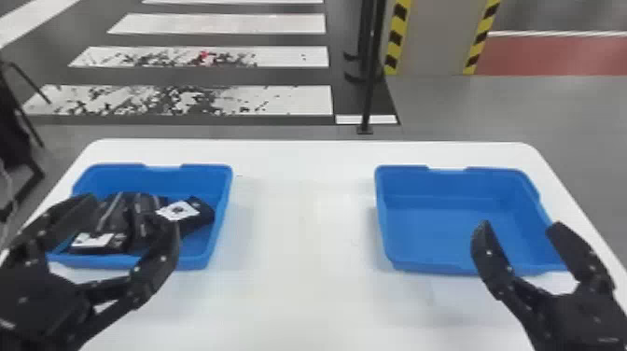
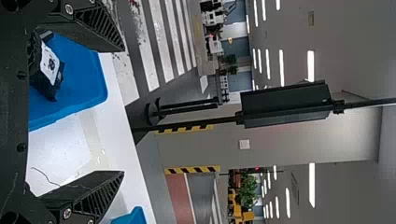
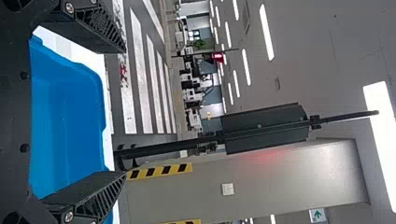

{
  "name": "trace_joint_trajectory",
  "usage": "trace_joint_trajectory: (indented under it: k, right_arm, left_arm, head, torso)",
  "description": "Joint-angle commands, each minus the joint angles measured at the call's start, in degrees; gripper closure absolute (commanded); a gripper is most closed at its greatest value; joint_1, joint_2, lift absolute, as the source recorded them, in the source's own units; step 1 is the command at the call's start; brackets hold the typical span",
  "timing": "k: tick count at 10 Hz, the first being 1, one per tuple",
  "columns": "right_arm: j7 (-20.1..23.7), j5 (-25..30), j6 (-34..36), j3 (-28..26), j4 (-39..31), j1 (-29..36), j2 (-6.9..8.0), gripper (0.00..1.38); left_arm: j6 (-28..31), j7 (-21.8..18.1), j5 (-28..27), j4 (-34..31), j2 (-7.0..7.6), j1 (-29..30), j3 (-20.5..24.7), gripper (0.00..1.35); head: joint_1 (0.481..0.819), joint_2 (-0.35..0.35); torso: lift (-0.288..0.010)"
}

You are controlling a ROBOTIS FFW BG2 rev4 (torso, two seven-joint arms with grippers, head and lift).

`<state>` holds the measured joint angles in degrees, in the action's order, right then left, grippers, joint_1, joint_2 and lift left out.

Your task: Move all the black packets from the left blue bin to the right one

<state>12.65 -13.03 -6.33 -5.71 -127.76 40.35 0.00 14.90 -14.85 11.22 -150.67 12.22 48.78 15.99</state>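
Your black L gripper (image 1: 131,211) & black R gripper (image 1: 520,224) are spread; black white-labelled packets (image 1: 135,214) look soft, prob. light: pinch mid-body.

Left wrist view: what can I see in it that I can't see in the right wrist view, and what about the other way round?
Left wrist view: the left gripper, a black packet with a white label, the left blue plastic bin holding it, and a red strip of floor.

Right wrist view: the right gripper and a white sign with a green arrow.

Both: the right blue plastic bin, just a corner of it in the left wrist view, the white table, white floor stripes and a black stand with a dark panel.
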Motion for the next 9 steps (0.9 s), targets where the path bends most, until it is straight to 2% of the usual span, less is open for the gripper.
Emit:
trace_joint_trajectory:
  k: [1,4,7,9]
  right_arm:
    - [0.00,-0.11,0.00,0.00,0.00,0.00,0.05,0.09]
    - [0.00,-0.11,0.00,0.00,0.00,0.00,0.05,0.09]
    - [0.09,-0.57,0.00,0.91,-0.28,-0.14,0.05,0.10]
    - [0.18,-0.80,0.00,0.91,-0.28,0.00,0.05,0.10]
  left_arm:
    - [0.14,0.00,0.32,0.13,0.00,0.15,0.01,0.12]
    - [0.14,0.00,0.32,0.27,-0.18,0.29,0.01,0.12]
    - [0.00,0.17,0.21,0.27,-0.97,0.71,0.58,0.12]
    - [4.36,0.17,-0.48,0.27,-1.14,-1.26,0.58,0.12]
  head:
    - [0.695,0.012]
    - [0.695,0.013]
    - [0.695,0.025]
    - [0.695,0.035]
  torso:
    - [-0.185]
    - [-0.185]
    - [-0.185]
    - [-0.185]
